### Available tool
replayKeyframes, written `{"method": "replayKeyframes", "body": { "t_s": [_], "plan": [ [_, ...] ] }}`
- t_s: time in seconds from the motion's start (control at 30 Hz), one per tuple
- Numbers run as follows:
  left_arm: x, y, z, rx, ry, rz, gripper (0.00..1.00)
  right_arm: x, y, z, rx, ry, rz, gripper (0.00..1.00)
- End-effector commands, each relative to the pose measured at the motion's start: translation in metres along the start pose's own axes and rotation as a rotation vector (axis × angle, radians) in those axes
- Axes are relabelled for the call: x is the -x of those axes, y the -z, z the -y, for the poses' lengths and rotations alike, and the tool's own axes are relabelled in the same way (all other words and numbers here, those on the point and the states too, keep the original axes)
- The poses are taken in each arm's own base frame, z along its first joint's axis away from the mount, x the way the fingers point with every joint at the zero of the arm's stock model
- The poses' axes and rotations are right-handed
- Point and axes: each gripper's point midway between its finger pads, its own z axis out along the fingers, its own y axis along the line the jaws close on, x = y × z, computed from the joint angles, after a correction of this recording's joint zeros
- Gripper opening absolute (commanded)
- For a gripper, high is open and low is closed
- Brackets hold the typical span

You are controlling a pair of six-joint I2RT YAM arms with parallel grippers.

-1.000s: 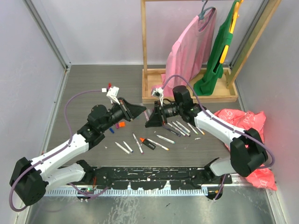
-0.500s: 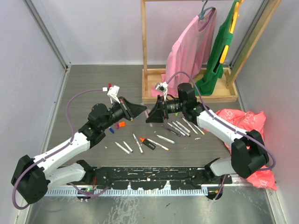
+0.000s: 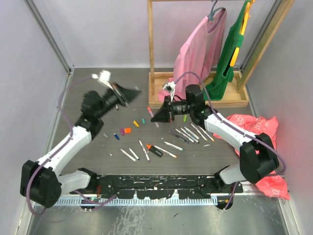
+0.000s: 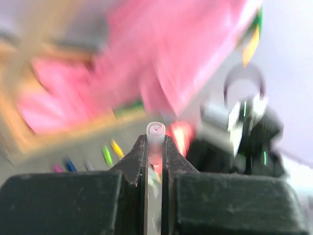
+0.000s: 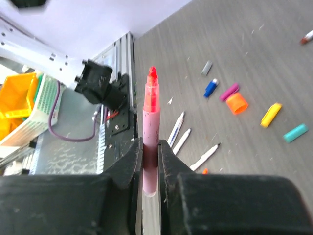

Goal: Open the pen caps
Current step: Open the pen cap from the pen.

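The right gripper [image 5: 150, 148] pinches a slim pink-barrelled marker pen [image 5: 151, 110] low on its barrel, leaving the red felt tip [image 5: 152, 74] bare, seemingly as an anchor. The left gripper [image 4: 155, 147], held toward the far left corner of the grey wood-grain table [image 3: 210, 155], is clamped on a small pale plastic cap [image 4: 155, 130], well apart and presumably that pen's. Loose coloured caps [image 3: 127, 130] lie mid-table.
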Motion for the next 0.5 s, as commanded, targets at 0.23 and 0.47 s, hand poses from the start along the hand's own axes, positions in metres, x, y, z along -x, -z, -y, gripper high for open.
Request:
{"method": "replayKeyframes", "body": {
  "t_s": [0.23, 0.47],
  "plan": [
    [0.205, 0.036, 0.007, 0.029, -0.074, 0.539, 0.0, -0.034, -0.003, 0.001, 0.026, -0.07, -0.12, 0.01],
    [0.143, 0.05, -0.08, 0.22, 0.065, 0.412, 0.0, -0.033, 0.001, 0.014, -0.056, 0.026, -0.14, 0.01]
  ]
}}
